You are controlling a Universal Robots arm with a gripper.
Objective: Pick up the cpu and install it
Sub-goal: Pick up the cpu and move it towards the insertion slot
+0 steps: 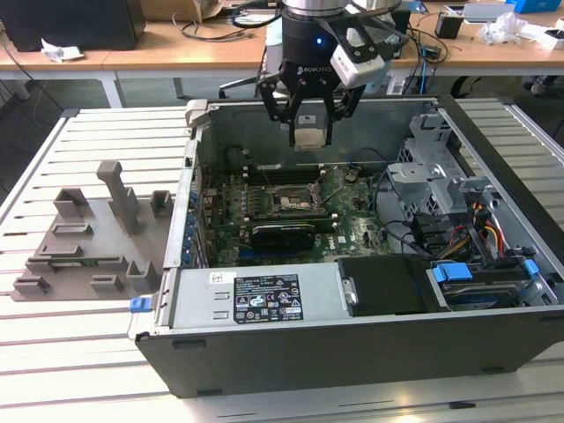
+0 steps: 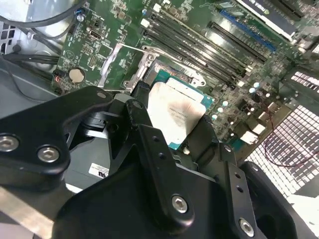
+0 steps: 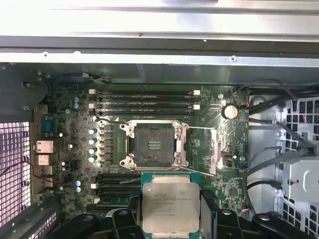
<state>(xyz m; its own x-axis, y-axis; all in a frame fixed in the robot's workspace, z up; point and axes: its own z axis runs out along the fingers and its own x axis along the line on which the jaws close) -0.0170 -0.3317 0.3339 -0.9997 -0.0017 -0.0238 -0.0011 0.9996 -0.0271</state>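
Gripper: one black two-finger gripper, clamped on the chip.
Cpu: one small flat square silvery-grey cpu, held above the green motherboard.
Socket: one dark square socket frame, just beside the chip in the first wrist view.

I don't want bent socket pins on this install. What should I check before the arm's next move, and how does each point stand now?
1. Grip: the small flat square silvery-grey cpu is held in the black gripper, above the open case: ok.
2. The dark square socket frame on the green motherboard is empty: ok.
3. The silvery metal retention plate is swung aside, beside the socket frame: ok.
4. The cpu is centred over the socket frame: cannot tell.
5. The cpu's corner mark matches the socket frame's: cannot tell.
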